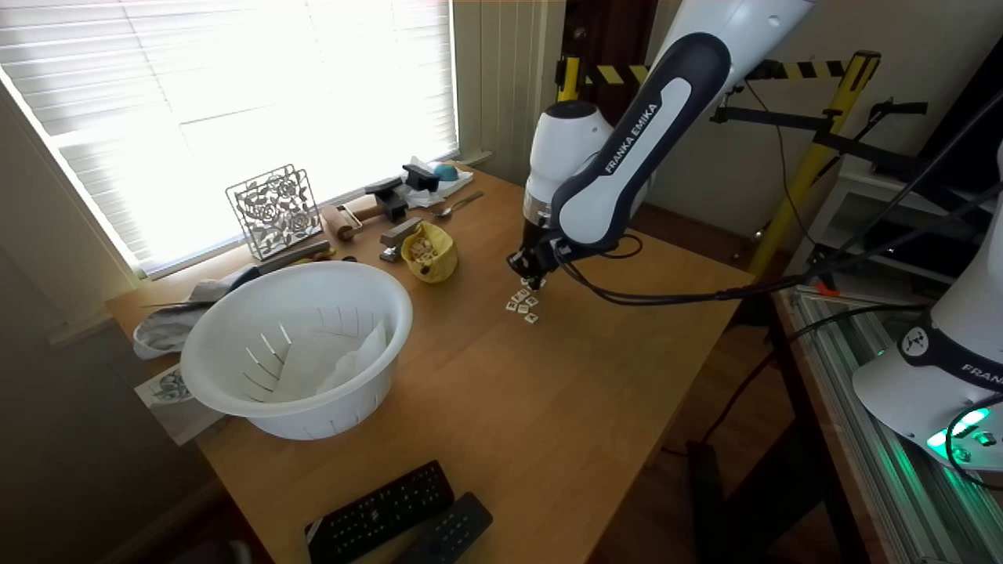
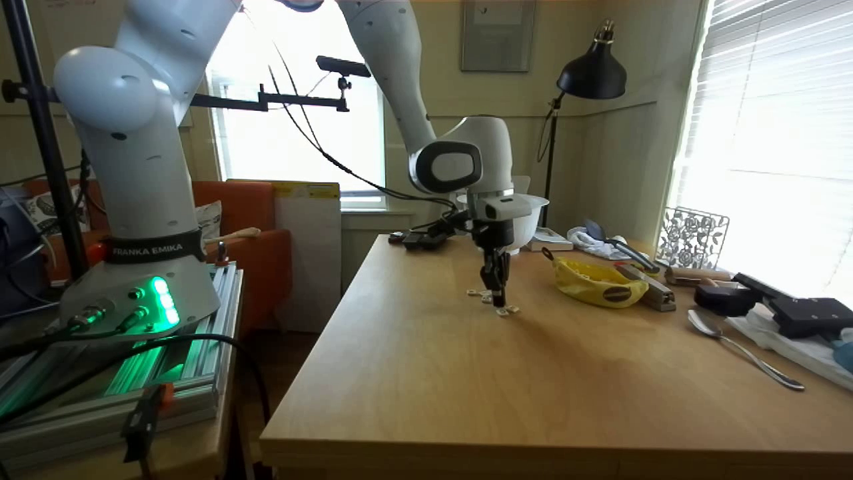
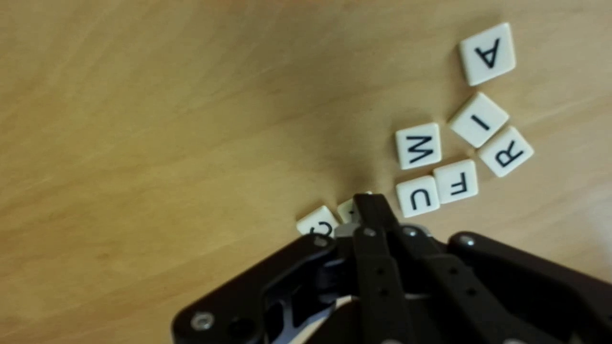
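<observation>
My gripper point(image 3: 377, 210) points down at the wooden table, low over a loose group of white letter tiles. Its black fingertips are together, and I see nothing held between them. It also shows low over the tiles in both exterior views point(image 1: 534, 276) point(image 2: 494, 299). In the wrist view, one tile point(image 3: 345, 210) is mostly hidden behind the fingertip; I cannot tell whether they touch. A C tile point(image 3: 317, 221) lies left of it, partly covered by the gripper. To the right lie a U tile point(image 3: 417, 196), an F tile point(image 3: 456, 181), an M or W tile point(image 3: 419, 146) and others.
A white slotted bowl point(image 1: 329, 421) stands on the table point(image 1: 501, 407), with two black remotes point(image 1: 384, 513) near it. A yellow banana-shaped pouch point(image 2: 593, 283) of small pale pieces, a stapler point(image 2: 656, 293), a spoon point(image 2: 746, 353) and a metal rack point(image 1: 278, 211) are toward the window.
</observation>
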You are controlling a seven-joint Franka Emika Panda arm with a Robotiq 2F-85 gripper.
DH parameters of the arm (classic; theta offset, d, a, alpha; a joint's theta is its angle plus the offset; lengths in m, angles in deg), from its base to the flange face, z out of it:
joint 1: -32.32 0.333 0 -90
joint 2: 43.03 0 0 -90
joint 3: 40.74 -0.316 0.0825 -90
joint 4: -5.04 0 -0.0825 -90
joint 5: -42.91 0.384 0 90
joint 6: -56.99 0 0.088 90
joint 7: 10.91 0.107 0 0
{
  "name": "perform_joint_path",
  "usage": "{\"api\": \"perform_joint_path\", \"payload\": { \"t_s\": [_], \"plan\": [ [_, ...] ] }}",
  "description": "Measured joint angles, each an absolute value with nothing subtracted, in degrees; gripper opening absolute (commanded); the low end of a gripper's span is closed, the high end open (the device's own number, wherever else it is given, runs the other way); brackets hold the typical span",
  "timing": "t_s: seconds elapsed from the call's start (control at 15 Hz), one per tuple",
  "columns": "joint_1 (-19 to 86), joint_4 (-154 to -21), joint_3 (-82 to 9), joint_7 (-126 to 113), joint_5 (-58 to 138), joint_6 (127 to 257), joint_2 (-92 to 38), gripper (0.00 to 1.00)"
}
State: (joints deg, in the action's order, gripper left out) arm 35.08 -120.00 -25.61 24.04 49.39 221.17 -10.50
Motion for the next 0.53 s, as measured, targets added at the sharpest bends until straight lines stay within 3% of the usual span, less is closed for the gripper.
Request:
{"api": "perform_joint_path", "payload": {
  "t_s": [0.53],
  "plan": [
    [35.08,-119.95,-25.67,25.67,50.06,221.14,-10.48,0.00]
  ]
}}
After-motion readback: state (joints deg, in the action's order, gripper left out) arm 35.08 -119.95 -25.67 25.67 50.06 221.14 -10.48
